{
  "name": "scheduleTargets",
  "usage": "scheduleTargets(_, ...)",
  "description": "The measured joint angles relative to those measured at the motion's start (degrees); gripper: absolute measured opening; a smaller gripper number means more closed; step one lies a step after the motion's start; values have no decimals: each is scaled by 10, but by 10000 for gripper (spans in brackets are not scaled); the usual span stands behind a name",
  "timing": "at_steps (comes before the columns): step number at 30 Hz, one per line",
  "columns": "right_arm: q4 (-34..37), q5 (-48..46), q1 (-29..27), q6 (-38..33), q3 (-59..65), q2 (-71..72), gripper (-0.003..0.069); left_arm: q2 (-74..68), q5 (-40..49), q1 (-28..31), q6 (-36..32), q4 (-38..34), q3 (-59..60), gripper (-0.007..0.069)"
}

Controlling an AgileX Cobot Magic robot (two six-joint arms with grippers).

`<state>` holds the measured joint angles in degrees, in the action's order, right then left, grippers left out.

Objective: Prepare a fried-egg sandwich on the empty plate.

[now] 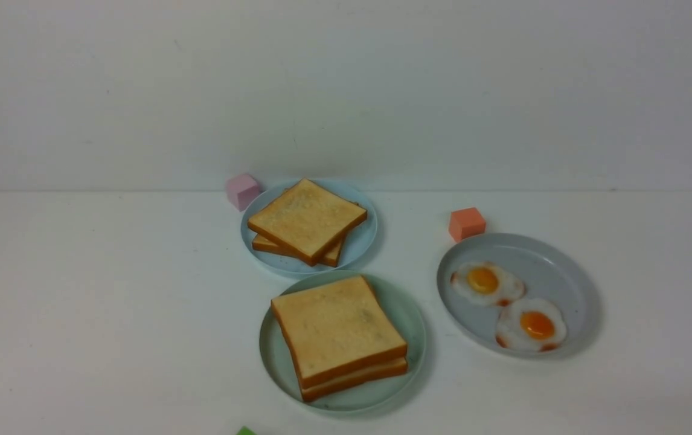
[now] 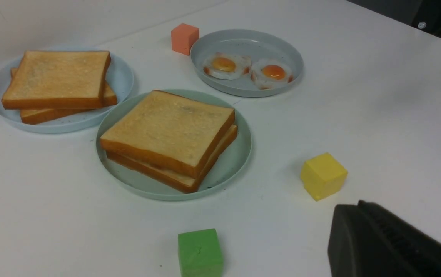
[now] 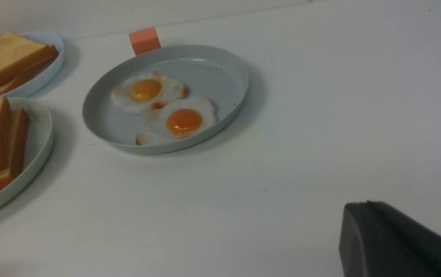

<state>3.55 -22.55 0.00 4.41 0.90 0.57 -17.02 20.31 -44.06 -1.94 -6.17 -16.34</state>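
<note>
Sandwich (image 1: 339, 334) on the mint plate (image 1: 407, 320) hides any filling.

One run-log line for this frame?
mint plate: two stacked toast slices, filling unseen | grey plate: two fried eggs | grippers: off objects

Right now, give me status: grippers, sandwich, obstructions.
Both grippers clear of the plates, jaws shut. Two-slice toast stack on the mint-green plate; no egg visible between slices. Two fried eggs on the grey plate. Nothing blocking.
</note>
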Motion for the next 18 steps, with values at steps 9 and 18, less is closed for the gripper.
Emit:
scheduleTargets(9,0,0,0,0,0,0,-1,0,0,0,0,0,0,12)
scheduleTargets(18,0,0,0,0,0,0,4,12,-35,17,0,0,31,18)
